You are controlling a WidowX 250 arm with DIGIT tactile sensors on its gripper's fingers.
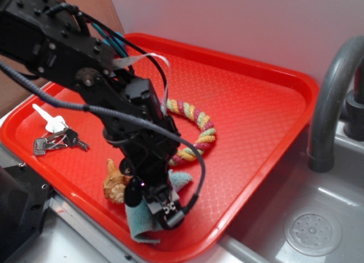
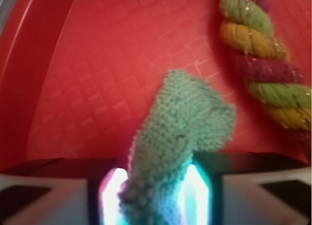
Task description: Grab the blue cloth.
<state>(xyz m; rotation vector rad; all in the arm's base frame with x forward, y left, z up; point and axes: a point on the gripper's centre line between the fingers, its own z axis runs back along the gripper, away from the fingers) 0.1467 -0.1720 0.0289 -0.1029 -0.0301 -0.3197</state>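
Observation:
The blue cloth [image 1: 139,222], pale and fuzzy, lies bunched beneath my gripper [image 1: 158,210] at the front edge of the red tray [image 1: 256,103]. A corner of it pokes out behind the fingers. In the wrist view the cloth [image 2: 180,127] rises as a rumpled column from between my fingers, and my gripper [image 2: 156,196] is closing on its lower part. The tray floor [image 2: 97,64] lies behind it.
A multicoloured rope ring [image 1: 199,132] [image 2: 263,64] lies mid-tray, right of the arm. A tan shell [image 1: 115,184] sits beside the gripper, and keys [image 1: 54,139] lie at the tray's left. A grey faucet [image 1: 333,103] and a sink drain [image 1: 313,231] are to the right.

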